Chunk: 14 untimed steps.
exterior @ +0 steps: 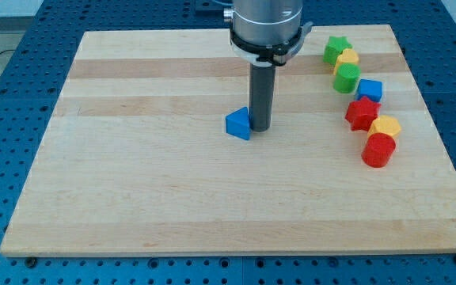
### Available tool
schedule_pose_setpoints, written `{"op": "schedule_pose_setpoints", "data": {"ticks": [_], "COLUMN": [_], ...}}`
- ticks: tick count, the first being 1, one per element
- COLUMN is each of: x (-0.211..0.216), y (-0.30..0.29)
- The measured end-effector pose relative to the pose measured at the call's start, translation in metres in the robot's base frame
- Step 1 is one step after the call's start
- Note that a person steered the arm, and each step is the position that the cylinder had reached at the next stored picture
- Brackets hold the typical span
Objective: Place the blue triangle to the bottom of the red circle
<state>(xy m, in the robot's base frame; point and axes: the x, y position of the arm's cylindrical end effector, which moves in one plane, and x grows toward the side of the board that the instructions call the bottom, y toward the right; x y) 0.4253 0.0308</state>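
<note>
My tip (260, 128) touches the blue triangle's (238, 124) right side, mid-board, nearer the top edge. No gripper here, just a rod. Red circle (378, 150) sits well apart near the right edge, below the yellow block (385, 126) and red star (362, 112).
</note>
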Motion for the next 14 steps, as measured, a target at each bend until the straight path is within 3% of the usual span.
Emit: {"op": "schedule_pose_setpoints", "data": {"ticks": [1,2,3,4,6,7,9,11,13,14], "x": [-0.048,-0.03,0.035,0.065,0.037,0.069,0.083,0.06,0.069,0.07], "y": [-0.007,-0.042,-0.038,-0.027,-0.08,-0.105,-0.037,-0.049,0.04,0.026]}}
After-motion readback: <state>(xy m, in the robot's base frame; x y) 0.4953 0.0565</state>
